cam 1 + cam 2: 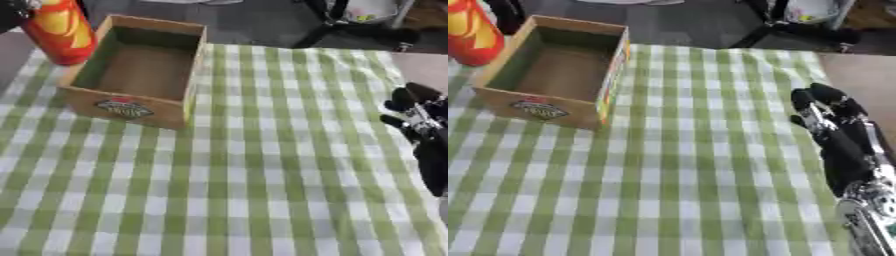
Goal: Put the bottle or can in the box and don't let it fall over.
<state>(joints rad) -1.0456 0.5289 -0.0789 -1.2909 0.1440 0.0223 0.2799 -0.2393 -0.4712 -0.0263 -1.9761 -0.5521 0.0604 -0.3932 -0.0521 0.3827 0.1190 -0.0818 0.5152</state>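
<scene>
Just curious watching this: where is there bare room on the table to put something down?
The checked cloth lies bare in front of the box across to the right hand. The box's inside is bare too. The far left corner is crowded: the bottle stands against the box.

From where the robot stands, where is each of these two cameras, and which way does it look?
Left eye view: in the head, looking down at the box and the red and yellow bottle beside it; the right hand shows at the right edge.
Right eye view: beside it, facing likewise; the right hand shows larger.
Both share the checked cloth, box and bottle.
</scene>
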